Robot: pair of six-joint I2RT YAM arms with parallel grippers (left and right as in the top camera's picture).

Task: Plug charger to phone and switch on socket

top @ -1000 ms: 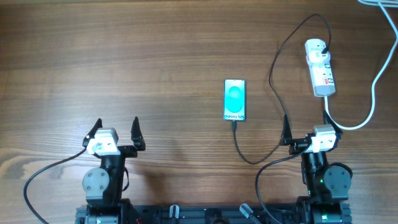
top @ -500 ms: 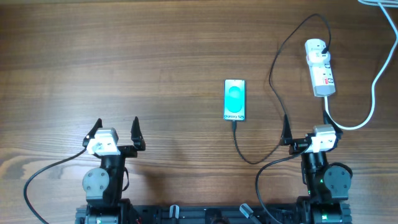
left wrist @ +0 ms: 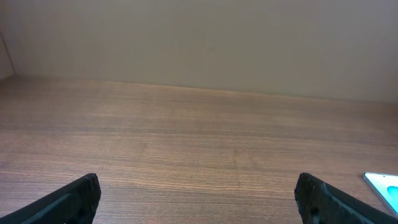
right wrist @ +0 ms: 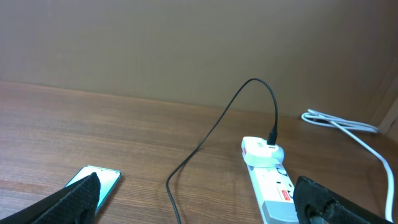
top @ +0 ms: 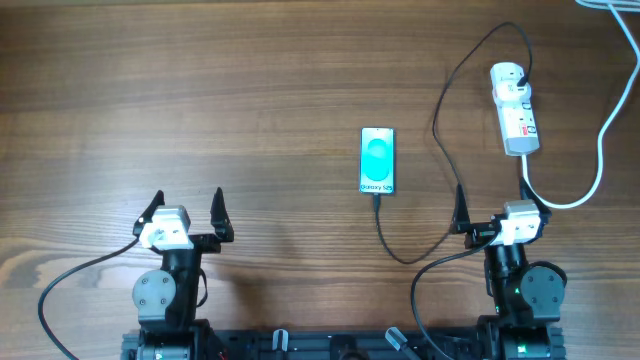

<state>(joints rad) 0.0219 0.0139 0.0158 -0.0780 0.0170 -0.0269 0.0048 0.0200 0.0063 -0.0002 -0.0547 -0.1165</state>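
Note:
The phone (top: 378, 160) lies flat mid-table with a turquoise screen; it also shows in the right wrist view (right wrist: 93, 179) and at the edge of the left wrist view (left wrist: 385, 185). The thin black charger cable (top: 440, 115) runs from the phone's near end, loops right and up to a plug in the white socket strip (top: 514, 109), also seen in the right wrist view (right wrist: 268, 178). My left gripper (top: 187, 212) is open and empty at the near left. My right gripper (top: 497, 205) is open and empty below the socket.
A thicker white cable (top: 600, 150) trails from the socket's near end, curving to the table's right edge and back corner. A beige wall (right wrist: 186, 43) stands behind the table.

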